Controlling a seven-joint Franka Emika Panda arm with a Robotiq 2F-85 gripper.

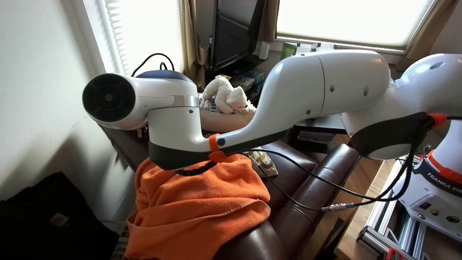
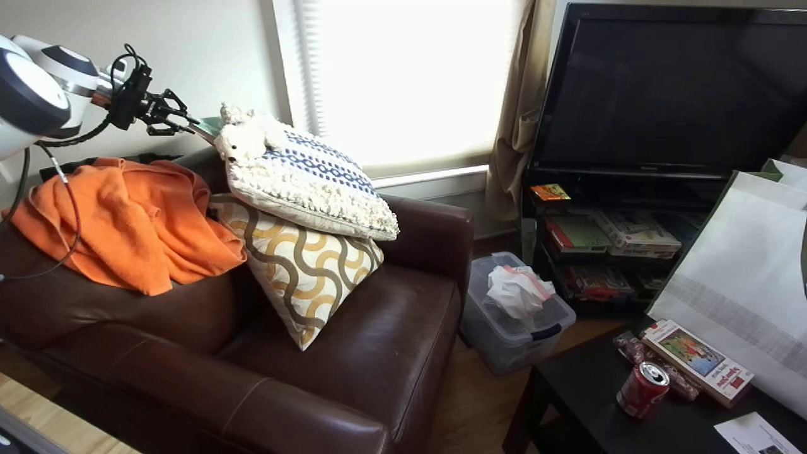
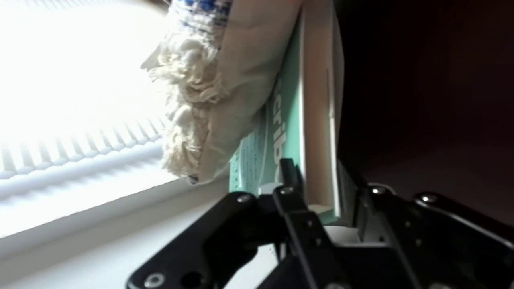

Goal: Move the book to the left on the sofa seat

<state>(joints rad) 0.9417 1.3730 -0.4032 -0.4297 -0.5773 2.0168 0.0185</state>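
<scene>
Claw (image 3: 321, 184): grasping book (image 3: 309, 128) end-on.
Fringed pillow (image 2: 312, 171): overlaps book, at its four o'clock in an exterior view.
Book: could slip under pillow's weight.

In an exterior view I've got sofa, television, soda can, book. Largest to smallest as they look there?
1. Brown leather sofa, partly covered
2. Television, cut off at the frame edge
3. Red soda can
4. Book, only a small part showing

In an exterior view, the white arm (image 1: 296, 92) stretches above the brown leather sofa (image 1: 306, 191); an orange blanket (image 1: 205, 206) lies bunched over it; a stuffed toy (image 1: 231, 101) and a television (image 1: 236, 34) show behind.
</scene>
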